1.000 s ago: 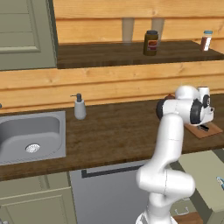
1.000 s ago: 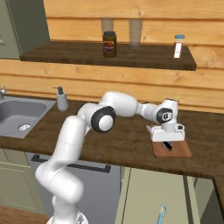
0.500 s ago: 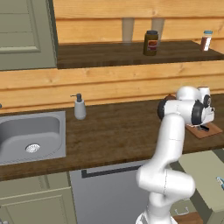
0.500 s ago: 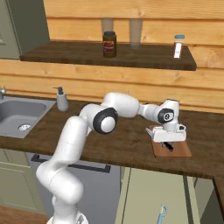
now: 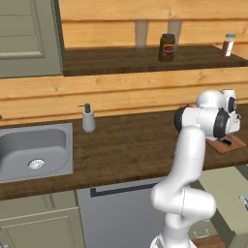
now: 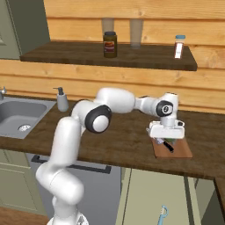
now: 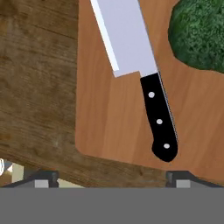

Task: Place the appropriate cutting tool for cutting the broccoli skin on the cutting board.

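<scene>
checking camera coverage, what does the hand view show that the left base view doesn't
Hand view alone: the knife's silver blade lying flat on the board, with the broccoli beside it. Left base view alone: the sink, soap bottle, and shelf jar. Both share the cutting board and the knife's black handle.

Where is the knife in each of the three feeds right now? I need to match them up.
Left base view: knife, only its black handle peeks out at the right edge, on the cutting board behind the arm.
Right base view: knife lies on the board, under the end effector.
Hand view: knife runs diagonally down the middle, flat on the board, beside the broccoli.
Shared landmark: the cutting board.
</scene>
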